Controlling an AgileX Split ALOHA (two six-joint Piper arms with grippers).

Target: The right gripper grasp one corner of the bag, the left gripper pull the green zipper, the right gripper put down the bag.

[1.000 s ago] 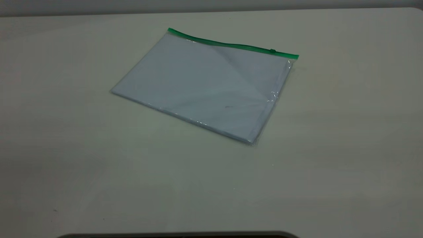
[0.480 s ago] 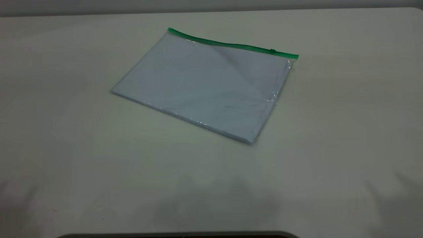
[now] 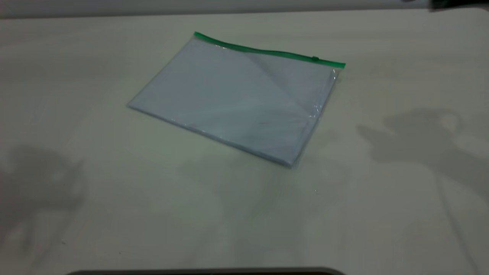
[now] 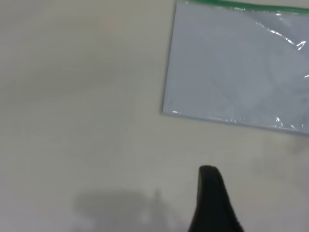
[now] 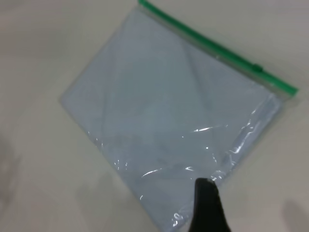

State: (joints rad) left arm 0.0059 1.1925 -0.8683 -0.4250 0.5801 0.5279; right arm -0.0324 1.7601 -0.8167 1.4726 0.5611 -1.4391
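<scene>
A pale tabletop (image 3: 114, 214) fills the room's view, and across it broad arm-shaped shadows now fall at both sides where a second ago the surface lay evenly lit. A dark sliver has also entered at the far right edge of the exterior view. Both arms, it seems, are coming in over the work.

The bag (image 3: 237, 103) lies flat in the same spot, untouched, white sheets inside. Its green zipper (image 3: 267, 51) runs along the far edge, with the slider (image 3: 315, 59) close to the right-hand corner (image 3: 341, 65).

The right gripper (image 5: 208, 208) hangs above the bag's near end, well apart from that green corner; only one dark finger shows, so whether it is spread cannot be told. The left gripper (image 4: 215, 203) hovers over bare tabletop beside the bag's left edge, likewise showing a single finger, its state unreadable.

No step is done yet: this looks like the opening approach, with the right gripper due to reach the corner first.
</scene>
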